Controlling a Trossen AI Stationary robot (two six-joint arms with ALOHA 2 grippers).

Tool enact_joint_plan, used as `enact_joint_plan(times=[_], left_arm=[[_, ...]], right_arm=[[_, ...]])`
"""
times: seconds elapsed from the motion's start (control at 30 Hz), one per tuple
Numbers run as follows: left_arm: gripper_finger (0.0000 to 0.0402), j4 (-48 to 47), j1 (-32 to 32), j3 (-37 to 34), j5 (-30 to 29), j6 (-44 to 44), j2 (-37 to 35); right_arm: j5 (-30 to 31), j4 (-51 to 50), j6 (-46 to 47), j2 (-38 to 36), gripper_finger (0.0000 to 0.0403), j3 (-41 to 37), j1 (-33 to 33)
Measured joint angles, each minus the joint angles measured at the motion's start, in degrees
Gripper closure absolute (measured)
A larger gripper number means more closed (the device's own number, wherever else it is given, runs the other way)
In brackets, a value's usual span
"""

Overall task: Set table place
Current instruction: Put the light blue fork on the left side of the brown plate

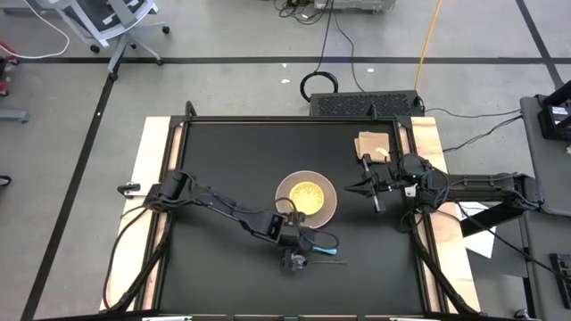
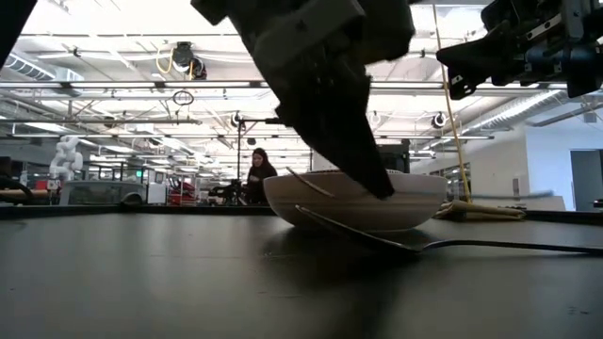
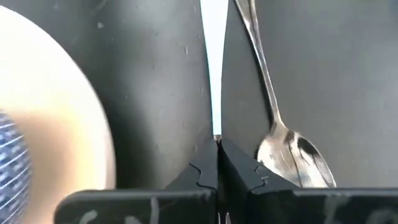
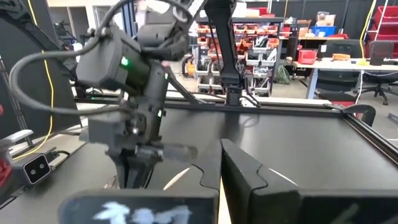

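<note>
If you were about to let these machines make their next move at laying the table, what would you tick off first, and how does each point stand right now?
1. Left claw shut on the flat utensil handle: ok, the fingers pinch its end.
2. Which utensil that handle belongs to: cannot tell.
3. Spoon free of the grip: ok, it lies on the table beside the handle.
4. Bowl upright near the table's middle: ok.
5. Right claw out of the way: ok, shut and empty, raised beside the bowl.
6. Napkin laid at the place: not ok, it sits at the far right corner.
</note>
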Motion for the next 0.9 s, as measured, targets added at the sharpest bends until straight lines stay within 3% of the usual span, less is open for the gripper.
enact_joint_plan(times=[0.33, 0.47, 0.73, 0.9], left_arm=[[0.0395, -17.4, -0.7, 0.1, 1.3, 9.6, -8.7], [0.0396, -22.9, -1.1, 0.1, 2.1, 17.3, -12.0], [0.0397, -28.0, -0.3, 0.1, 8.2, 32.0, -15.8], [0.0397, -33.6, 0.9, 0.1, 8.8, 39.0, -16.0]], right_arm=[[0.0, 0.2, 0.2, 0.1, 0.0403, 0.0, 0.0], [0.0, 0.0, 0.2, 0.1, 0.0403, 0.0, 0.0], [0.0, -0.1, 0.3, 0.1, 0.0403, 0.0, 0.0], [0.0, -0.7, 0.3, 0.1, 0.0403, 0.0, 0.0]])
